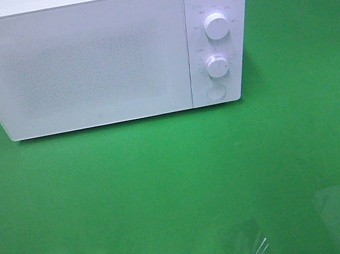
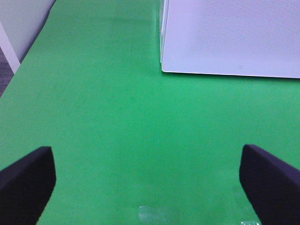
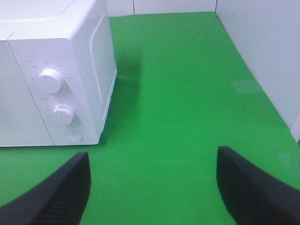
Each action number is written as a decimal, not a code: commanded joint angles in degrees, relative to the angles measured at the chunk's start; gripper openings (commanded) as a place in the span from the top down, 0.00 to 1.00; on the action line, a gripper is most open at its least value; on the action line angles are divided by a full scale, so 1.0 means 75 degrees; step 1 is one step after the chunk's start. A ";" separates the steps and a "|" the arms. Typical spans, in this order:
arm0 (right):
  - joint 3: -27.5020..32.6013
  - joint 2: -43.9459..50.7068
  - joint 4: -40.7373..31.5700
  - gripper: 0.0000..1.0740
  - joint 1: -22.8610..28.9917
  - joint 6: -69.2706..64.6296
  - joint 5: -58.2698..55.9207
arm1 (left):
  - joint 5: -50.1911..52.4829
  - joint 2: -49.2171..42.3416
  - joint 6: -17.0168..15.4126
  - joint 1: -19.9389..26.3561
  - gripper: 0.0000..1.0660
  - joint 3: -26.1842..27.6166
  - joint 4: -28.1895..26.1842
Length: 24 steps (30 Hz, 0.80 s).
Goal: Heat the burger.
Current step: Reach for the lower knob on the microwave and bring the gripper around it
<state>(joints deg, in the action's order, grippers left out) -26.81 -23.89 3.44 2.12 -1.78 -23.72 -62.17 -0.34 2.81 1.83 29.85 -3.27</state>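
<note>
Exterior high view
microwave [image 1: 94, 61]: white, standing at the far side of the green table [image 1: 179, 184], front toward the camera
door [image 1: 81, 67]: closed, frosted white; nothing can be made out behind it
upper knob [image 1: 216, 26]: on the control panel to the right of the door
lower knob [image 1: 217, 65]: directly below the upper knob
round button [image 1: 216, 92]: below the lower knob, at the bottom of the panel
tape [image 1: 251, 244]: clear, shiny patches stuck to the table near the front edge
burger: appears in no view; I cannot tell where it is

Left wrist view
left gripper [image 2: 150, 183]: jaws spread wide, one dark finger [image 2: 26, 180] at each side of the picture, only bare green table between them; it has hold of nothing
microwave: its left front corner and part of the door lie ahead of the gripper, well apart from the fingers

Right wrist view
right gripper [image 3: 152, 187]: jaws wide apart, dark fingers [image 3: 253, 187] at either side, green table between them, nothing grasped
microwave: its control panel end faces this camera, both knobs and the round button in plain sight, near the gripper but not touching it
wall [image 3: 267, 51]: white panel running along the table's edge, on the side away from the microwave
</note>
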 commanded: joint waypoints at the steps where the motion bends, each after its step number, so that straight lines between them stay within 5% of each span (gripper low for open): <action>1: 0.0053 -0.0588 0.0000 0.31 -0.0031 -0.0084 0.0550 | 0.0115 -0.0130 -0.0046 0.0008 0.06 -0.0015 0.0000; 18: 0.0061 -0.2941 0.0076 0.31 -0.0031 -0.0894 0.3010 | 0.0115 -0.0130 -0.0046 0.0008 0.06 -0.0015 0.0000; 24: 0.0688 -0.3720 0.0199 0.31 -0.0023 -0.0894 0.5096 | 0.0115 -0.0130 -0.0046 0.0008 0.06 -0.0015 0.0000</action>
<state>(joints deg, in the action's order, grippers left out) -22.00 -51.74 4.35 2.12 -7.85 11.29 -62.11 -0.34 2.81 1.83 29.85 -3.27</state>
